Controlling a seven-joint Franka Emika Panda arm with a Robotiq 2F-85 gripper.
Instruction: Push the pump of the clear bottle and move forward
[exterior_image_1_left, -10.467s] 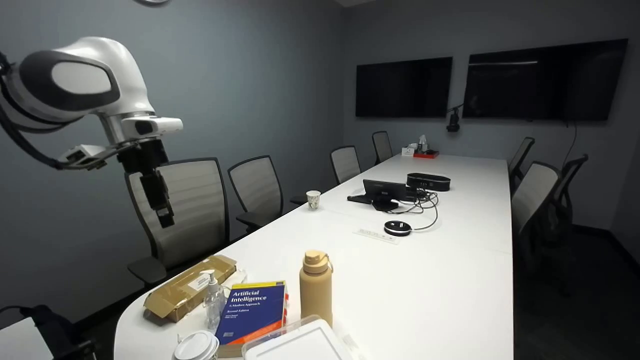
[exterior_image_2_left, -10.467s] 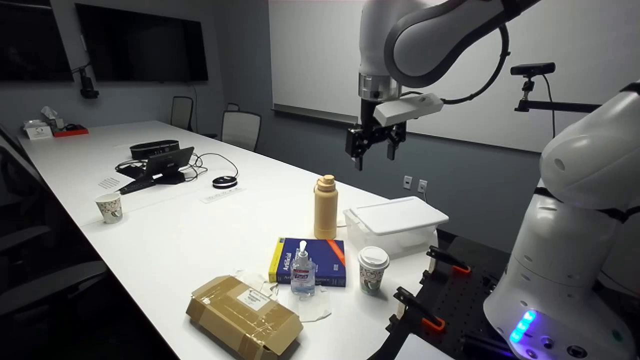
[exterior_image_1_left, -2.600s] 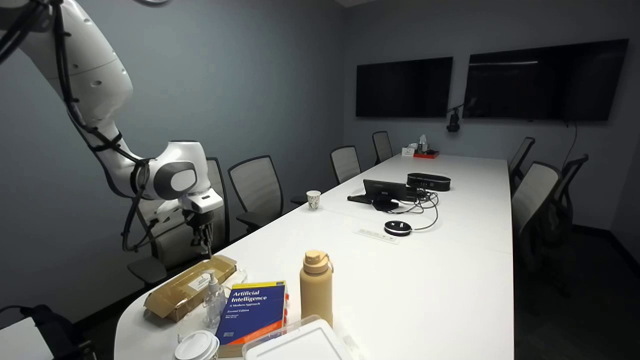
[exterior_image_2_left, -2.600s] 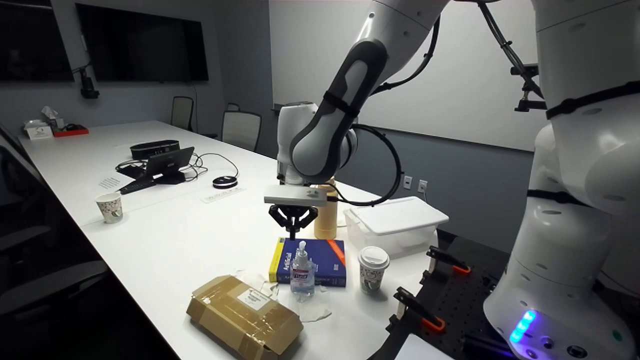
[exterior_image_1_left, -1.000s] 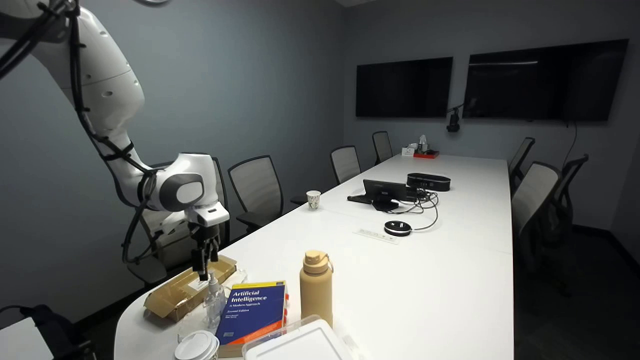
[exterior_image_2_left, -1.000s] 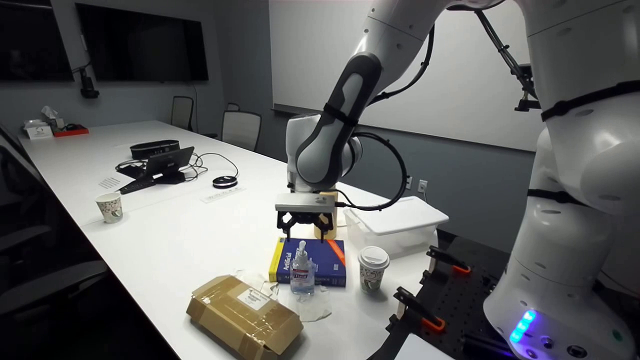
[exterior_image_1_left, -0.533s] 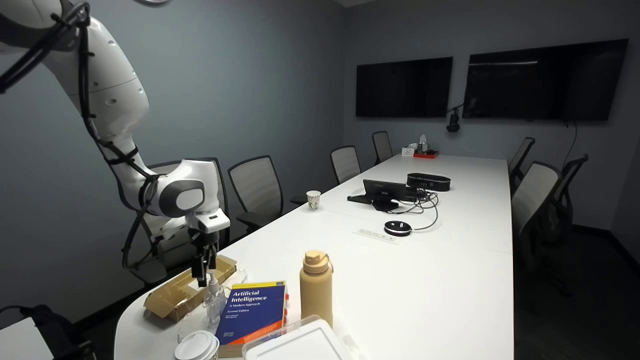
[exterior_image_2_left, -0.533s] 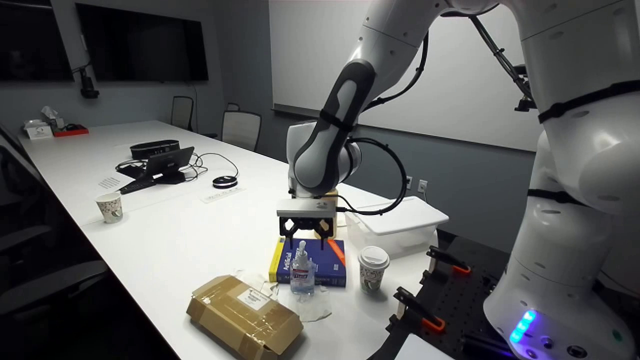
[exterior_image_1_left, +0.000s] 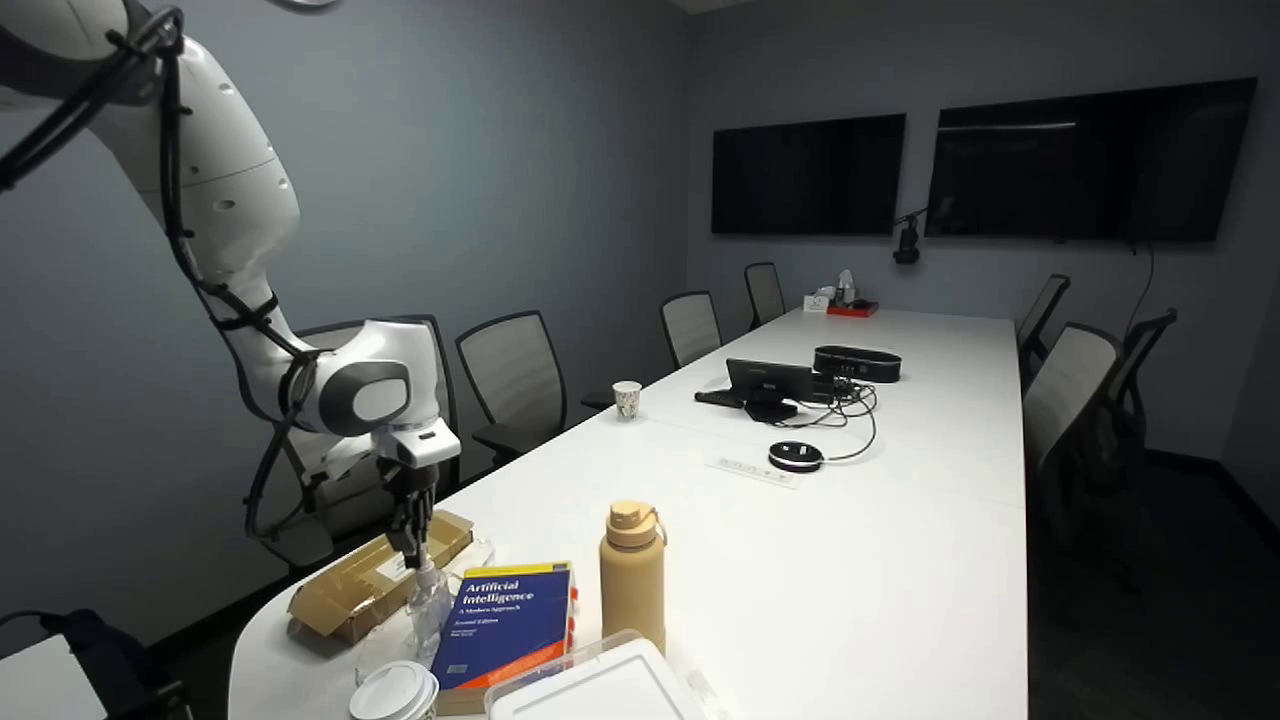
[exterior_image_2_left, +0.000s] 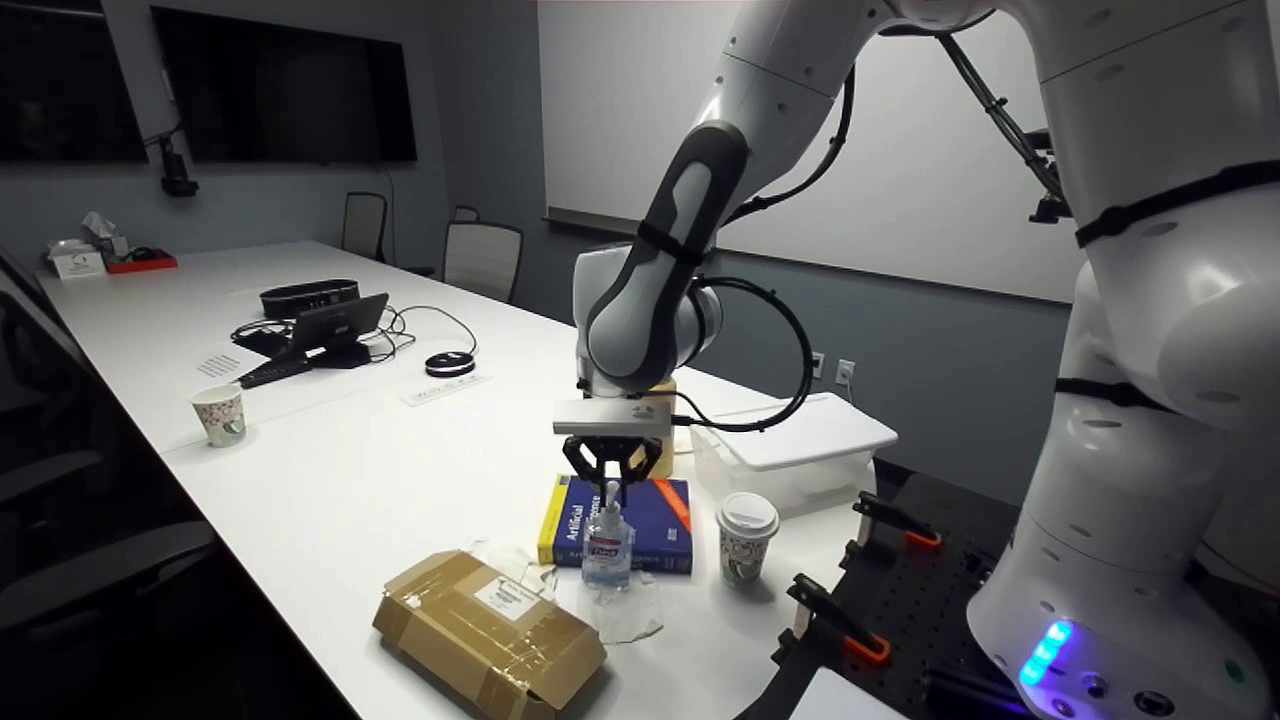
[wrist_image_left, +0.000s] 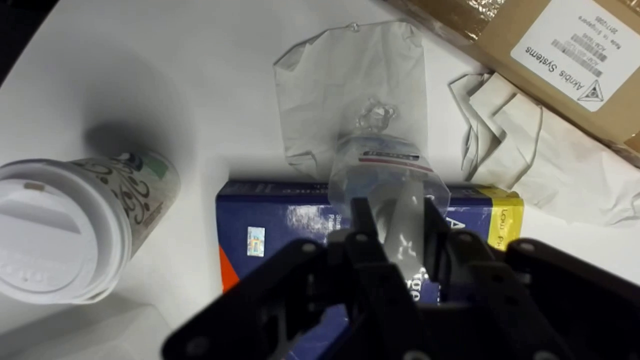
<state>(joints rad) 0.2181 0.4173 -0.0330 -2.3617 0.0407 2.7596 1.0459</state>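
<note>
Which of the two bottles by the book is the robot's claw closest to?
The clear bottle: its pump stands between the fingers of the gripper. The opaque tan bottle stands apart, on the other side of the book.

The book (exterior_image_1_left: 508, 627) is shared low in 3 views: 2 exterior, across the table (exterior_image_1_left: 850, 560); wrist, close from above.

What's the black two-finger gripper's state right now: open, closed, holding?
Black two-finger gripper: partly closed, straddling the narrow pale plastic pump on the slim clear plastic bottle; whether it's clamping the pump can't be told.
</note>
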